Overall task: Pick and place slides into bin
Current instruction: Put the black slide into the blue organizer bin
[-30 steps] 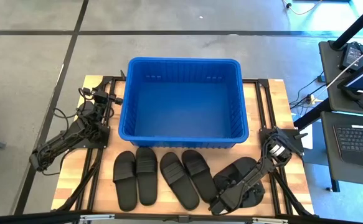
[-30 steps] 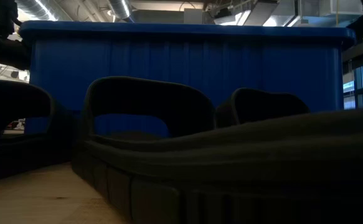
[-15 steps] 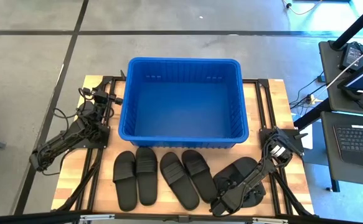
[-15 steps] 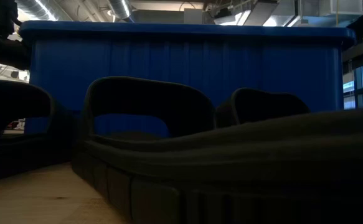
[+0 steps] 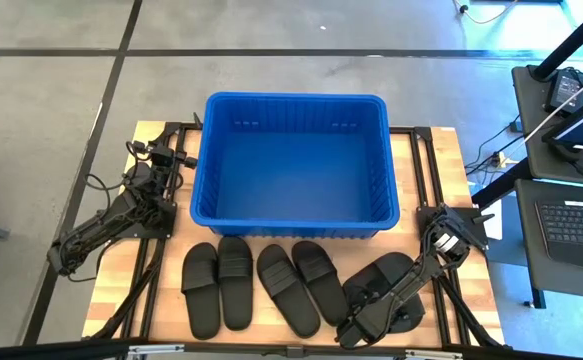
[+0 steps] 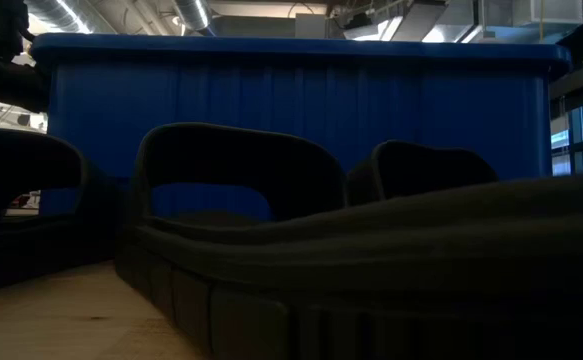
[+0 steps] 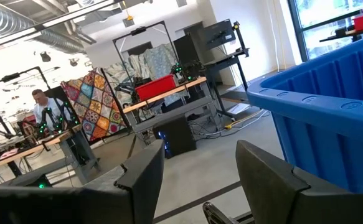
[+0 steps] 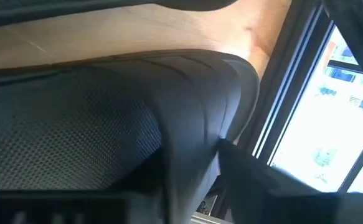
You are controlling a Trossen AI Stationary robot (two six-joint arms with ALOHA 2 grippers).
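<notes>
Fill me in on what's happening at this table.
The right gripper is down at the front right of the table, its fingers closing on the edge of one black slide. The left gripper waits beside the blue bin, fingers open and holding nothing. The bin has no slides in it; five more slides lie in a row in front of it.

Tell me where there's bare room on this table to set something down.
Bare wood shows right of the bin, toward the table edge, and at the near-left corner beside the slides. The front strip is crowded with slides, the right end effector among them.
</notes>
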